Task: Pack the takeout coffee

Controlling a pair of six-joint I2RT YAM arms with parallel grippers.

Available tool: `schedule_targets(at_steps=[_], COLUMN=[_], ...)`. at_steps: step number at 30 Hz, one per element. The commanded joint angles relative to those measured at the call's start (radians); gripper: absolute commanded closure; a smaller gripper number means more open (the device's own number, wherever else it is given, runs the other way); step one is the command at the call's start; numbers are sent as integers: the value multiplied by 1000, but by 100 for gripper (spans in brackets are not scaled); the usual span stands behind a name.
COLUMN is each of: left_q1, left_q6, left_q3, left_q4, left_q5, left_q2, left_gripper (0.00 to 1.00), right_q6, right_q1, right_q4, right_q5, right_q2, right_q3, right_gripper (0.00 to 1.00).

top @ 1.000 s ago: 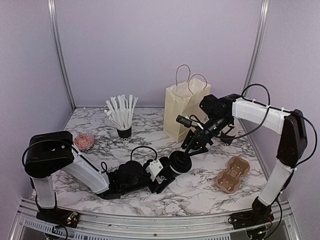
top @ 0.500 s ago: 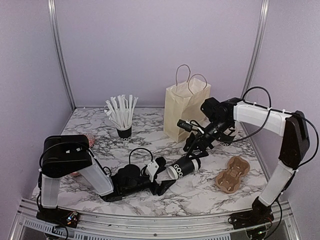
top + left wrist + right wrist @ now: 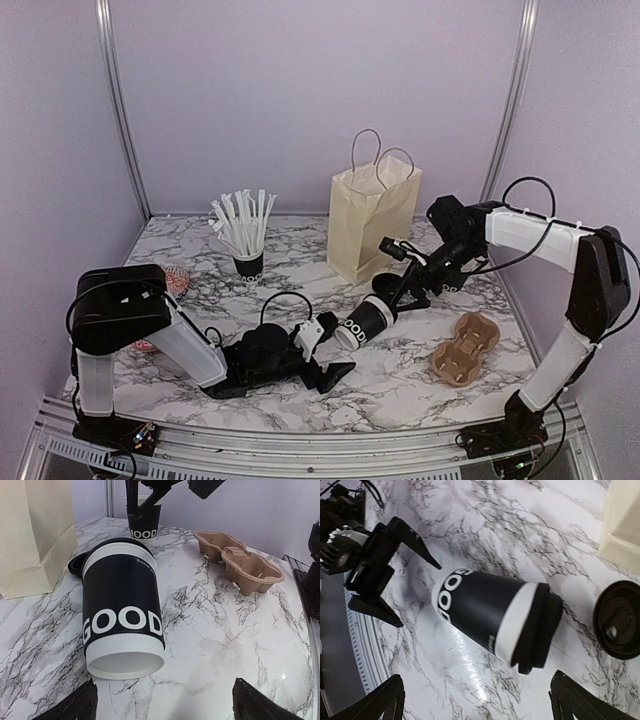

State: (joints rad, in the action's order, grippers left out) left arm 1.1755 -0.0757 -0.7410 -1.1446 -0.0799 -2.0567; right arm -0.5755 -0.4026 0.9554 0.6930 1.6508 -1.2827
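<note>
Reaching low across the marble bench, my left tool is spread wide, gripping nothing. Just beyond its tips the takeout coffee lies on its side, base toward it, capped end pointing away. My right tool hovers there, likewise spread. A paper bag stands behind.

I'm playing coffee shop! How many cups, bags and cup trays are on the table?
Cups: 3 (tipped cup, straw cup, far cup)
Bags: 1 (paper bag)
Cup trays: 1 (cardboard tray)
Total: 5
</note>
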Motion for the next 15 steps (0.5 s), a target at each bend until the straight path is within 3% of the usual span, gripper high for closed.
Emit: schedule_targets(at_steps=[1, 10, 15], left_q1=[4, -18, -40], left_q6=[-27, -116, -131], left_q3=[-98, -419, -466], left_q4=[254, 675, 730], left_q5=[-79, -130, -144], left_q2=[75, -3, -47], left_gripper=[3, 1, 1], right_q6=[29, 21, 23], right_q1=[57, 43, 29], right_q4=[-90, -166, -196], right_q5=[-107, -1, -4], right_q2=[3, 151, 198], right_q3=[21, -39, -66], right_gripper=[1, 1, 3])
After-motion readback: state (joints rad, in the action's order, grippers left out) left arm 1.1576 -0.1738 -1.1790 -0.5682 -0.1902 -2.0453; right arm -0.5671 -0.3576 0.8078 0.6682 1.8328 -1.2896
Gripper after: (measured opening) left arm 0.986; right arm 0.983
